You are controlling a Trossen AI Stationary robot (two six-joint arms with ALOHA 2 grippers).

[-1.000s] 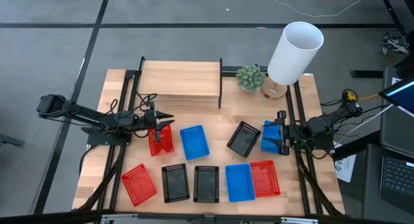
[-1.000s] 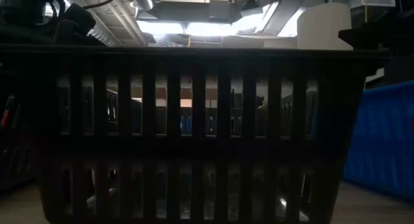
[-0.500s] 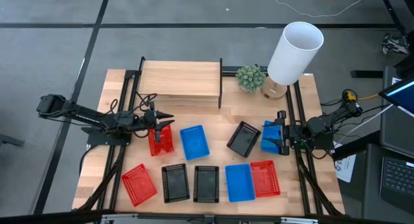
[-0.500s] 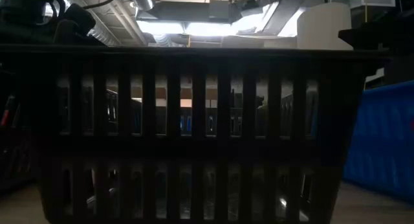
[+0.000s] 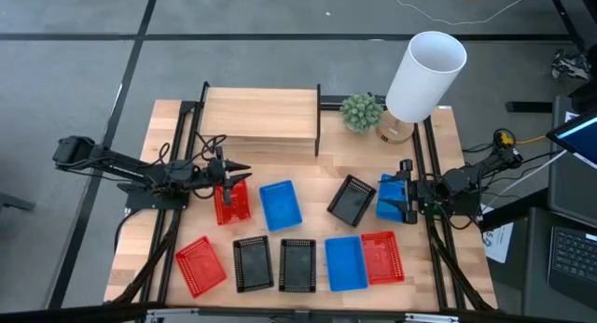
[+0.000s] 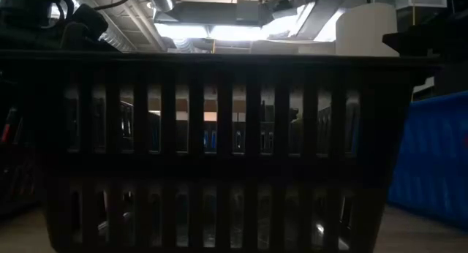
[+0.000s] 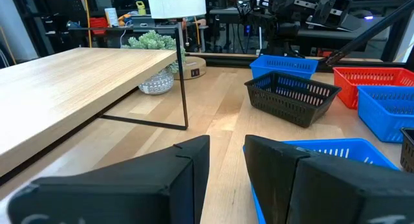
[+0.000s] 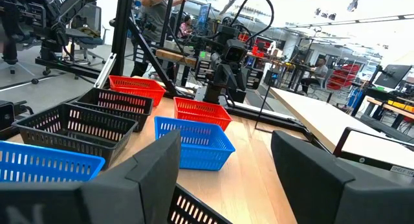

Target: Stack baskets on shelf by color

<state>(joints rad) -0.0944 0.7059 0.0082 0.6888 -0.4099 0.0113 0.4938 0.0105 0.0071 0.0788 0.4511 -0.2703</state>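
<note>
**Baskets spread on the table, shelf bare**

The left gripper [image 5: 241, 176] hovers over a red basket [image 5: 230, 203], fingers narrowly apart and empty. The right gripper [image 5: 403, 198] sits at a blue basket [image 5: 390, 196], fingers spread wide. The other baskets lie on the table [image 5: 326, 164] in front of the shelf [image 5: 260, 118].

Nine mesh baskets are lying on the tabletop before the empty shelf [image 5: 260, 119]: three red baskets [image 5: 231, 202] [image 5: 200, 264] [image 5: 381, 257], three blue baskets [image 5: 280, 205] [image 5: 344, 262] [image 5: 391, 196], and three black baskets [image 5: 352, 200] [image 5: 252, 264] [image 5: 298, 264]. All are sitting upright and unstacked.
</note>
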